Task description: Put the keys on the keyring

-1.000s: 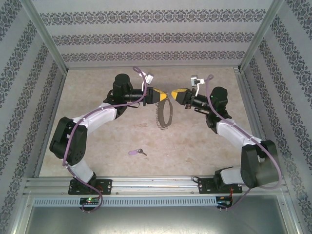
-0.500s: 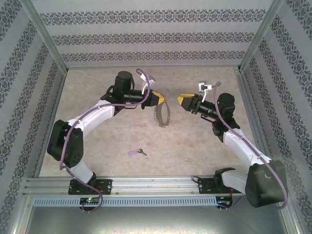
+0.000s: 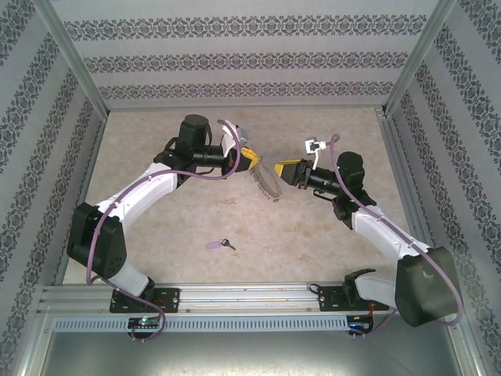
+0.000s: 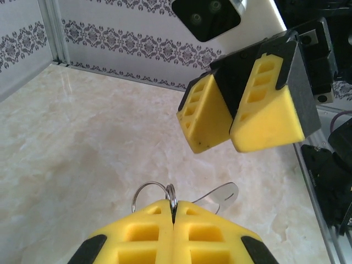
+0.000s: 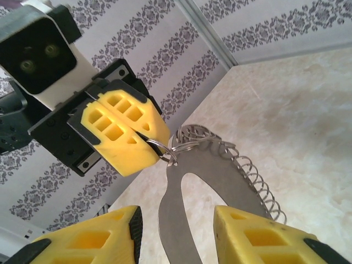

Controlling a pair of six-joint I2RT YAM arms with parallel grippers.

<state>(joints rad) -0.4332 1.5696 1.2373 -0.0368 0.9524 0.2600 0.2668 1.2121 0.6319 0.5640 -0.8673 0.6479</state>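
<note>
Silvery keyring (image 3: 266, 182) hangs over the middle of the desk (image 3: 313, 243), clamped in the closed left jaws; right jaws face it, partly open, empty. Lilac key (image 3: 220, 244) lies toward the near edge, blade rightward, well apart from both.

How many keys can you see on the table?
1. The key lies on the table, toward the near edge, slightly left of centre. Others may be hidden.

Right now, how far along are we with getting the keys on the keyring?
Done: the keyring is off the table, pinched in the shut left gripper. In hand: the right gripper is open at the ring's free end. Left: the lilac key lies on the table, not picked up or threaded.
</note>
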